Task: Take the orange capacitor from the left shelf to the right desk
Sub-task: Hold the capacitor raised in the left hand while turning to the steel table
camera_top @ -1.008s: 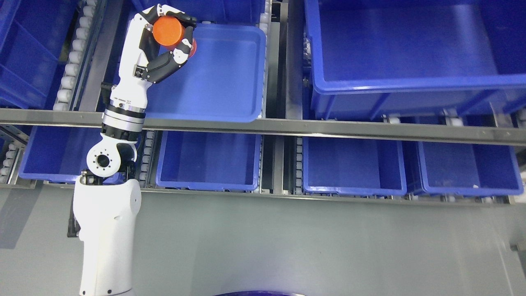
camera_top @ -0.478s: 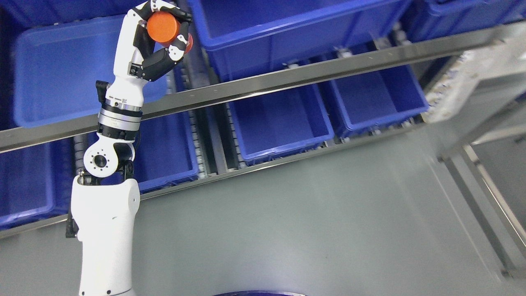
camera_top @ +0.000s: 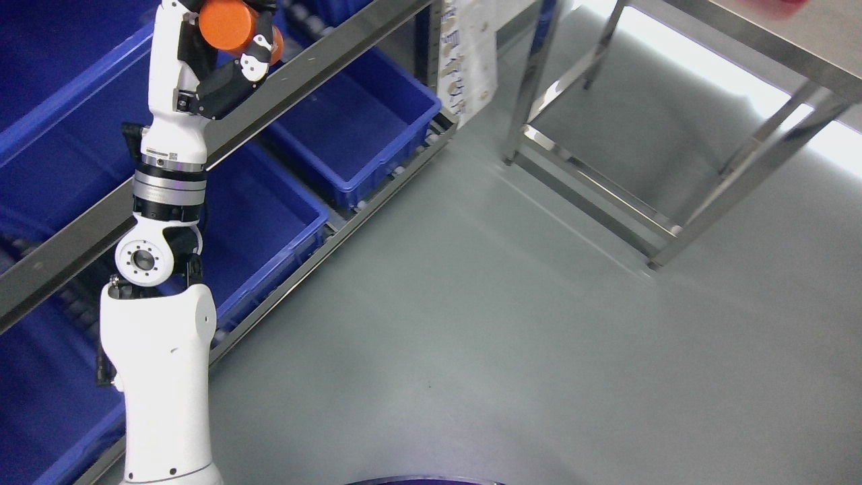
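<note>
Head view: left robot hand [camera_top: 225, 50] grips one smooth orange capacitor [camera_top: 225, 23], a cylinder, above the shelf [camera_top: 323, 54].

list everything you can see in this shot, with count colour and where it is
orange capacitor: one, orange, top left, gripped in the raised hand
bins: several, blue; two open ones on the lower shelf level left of centre, others cut off at the left edge and lower left
shelf rail: one, bare metal, running diagonally from the top centre down to the left edge
label sheet: one, pale with print too small to read, hanging at the shelf's end, top centre
desk: one, steel frame and legs, upper right, top cut off
floor: grey, centre and right
left arm: one, white, rising from the lower left
left hand: one, white and black, closed around the capacitor
</note>
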